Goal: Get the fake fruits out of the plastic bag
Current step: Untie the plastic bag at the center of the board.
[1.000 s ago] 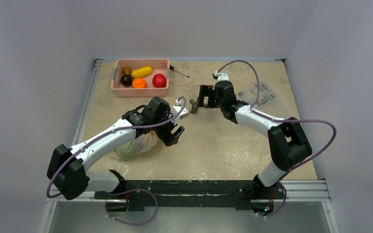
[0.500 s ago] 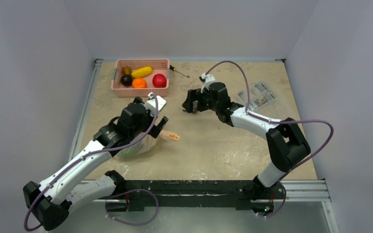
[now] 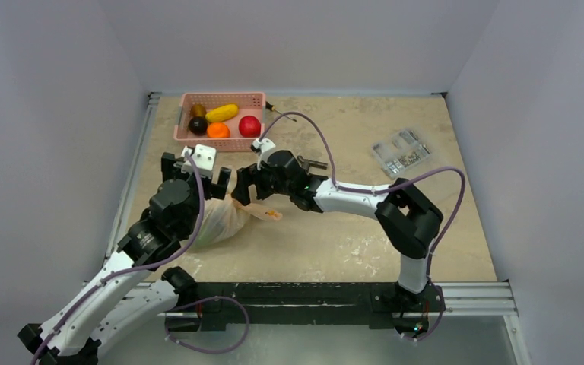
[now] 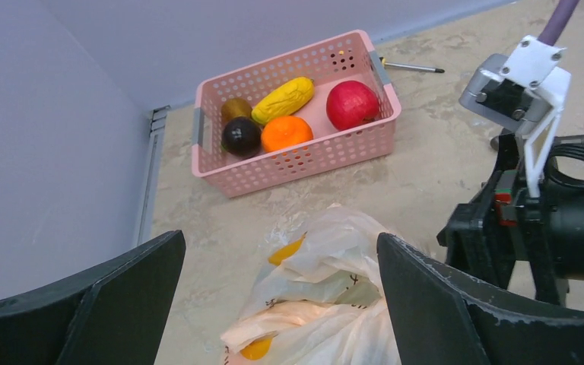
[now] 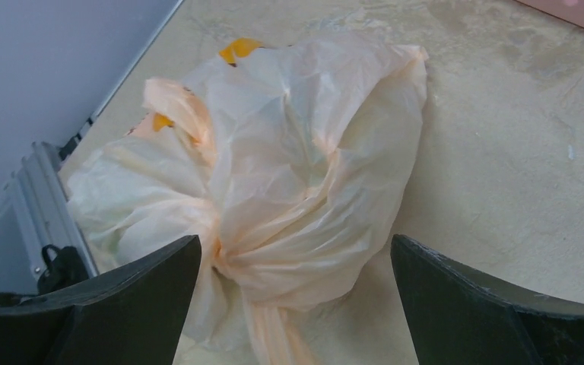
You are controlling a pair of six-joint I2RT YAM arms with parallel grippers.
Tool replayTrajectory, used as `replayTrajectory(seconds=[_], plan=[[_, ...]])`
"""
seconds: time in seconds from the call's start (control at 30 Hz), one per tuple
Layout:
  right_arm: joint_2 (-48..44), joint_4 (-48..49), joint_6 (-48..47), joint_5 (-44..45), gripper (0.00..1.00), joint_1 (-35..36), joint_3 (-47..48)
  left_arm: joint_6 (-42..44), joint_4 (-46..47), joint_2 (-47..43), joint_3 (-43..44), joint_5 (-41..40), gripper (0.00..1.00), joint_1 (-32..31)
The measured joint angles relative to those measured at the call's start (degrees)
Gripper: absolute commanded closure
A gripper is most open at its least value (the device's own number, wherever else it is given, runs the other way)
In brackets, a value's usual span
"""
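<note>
The plastic bag (image 3: 220, 219) lies crumpled and twisted shut left of centre, and its contents are hidden. It also shows in the left wrist view (image 4: 334, 304) and in the right wrist view (image 5: 274, 167). My left gripper (image 3: 196, 173) is open and empty, hovering over the bag's far end (image 4: 280, 243). My right gripper (image 3: 242, 188) is open and empty, its jaws standing either side of the bag's twisted neck (image 5: 295, 243). A yellow fruit (image 4: 283, 100) and a dark maroon round fruit (image 4: 241, 135) lie in the pink basket (image 4: 304, 156). No green striped ball shows.
The basket (image 3: 220, 96) at the back left also holds an orange ball (image 4: 287, 131), a red apple (image 4: 352, 104) and a brownish fruit (image 4: 236, 109). A screwdriver (image 3: 281, 112) lies right of it. A clear packet of parts (image 3: 401, 150) lies far right. A wall and rail run close on the left.
My right gripper has swept left from mid-table to the bag. My left gripper has pulled back from the bag's right side and now hovers over its far end. The bag's handle has come into view.
</note>
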Motion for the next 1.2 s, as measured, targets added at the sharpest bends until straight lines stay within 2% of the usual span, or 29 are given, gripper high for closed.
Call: replayTrajectory(seconds=[0.17, 0.23, 0.3, 0.4, 0.47, 0.53, 0.57, 0.77, 0.97, 1.1, 1.2], plan=[[5.0, -2.8, 2.1, 7.1, 0.10, 1.4, 5.0, 0.0, -0.1, 2.1, 0.0, -1.4, 0.03, 0.0], [6.6, -4.1, 2.8, 8.9, 0.19, 1.7, 7.0, 0.0, -0.3, 3.0, 0.0, -1.6, 0.03, 0.0], [7.8, -5.0, 3.5, 9.9, 0.33, 1.8, 8.7, 0.0, -0.6, 4.0, 0.0, -1.6, 0.03, 0.0], [9.1, -5.3, 4.3, 10.3, 0.60, 1.9, 10.4, 0.0, -1.4, 5.2, 0.0, -1.3, 0.03, 0.0], [9.4, -5.3, 4.8, 9.8, 0.75, 1.9, 10.9, 0.0, -1.7, 5.6, 0.0, -1.0, 0.03, 0.0], [9.4, -5.2, 5.7, 9.0, 0.95, 1.9, 10.8, 0.0, -1.8, 5.9, 0.0, -0.6, 0.03, 0.0], [9.4, -4.9, 5.9, 8.8, 1.00, 1.9, 10.7, 0.0, -1.8, 6.2, 0.0, -0.3, 0.03, 0.0], [5.7, -2.7, 8.5, 6.2, 1.00, -0.2, 4.1, -0.3, -3.4, 9.3, 1.0, 4.0, 0.00, 0.0], [-4.6, -0.7, 11.0, 4.7, 1.00, -7.0, -7.3, -1.4, -6.9, 17.9, 5.4, 14.1, 0.00, -0.1], [-9.6, -0.3, 11.9, 5.3, 1.00, -10.4, -12.5, -0.7, -10.5, 27.8, 12.3, 20.7, 0.08, -0.1], [-12.5, -0.2, 12.5, 6.3, 1.00, -10.5, -15.6, 0.4, -11.1, 31.5, 13.8, 24.1, 0.20, -0.1]])
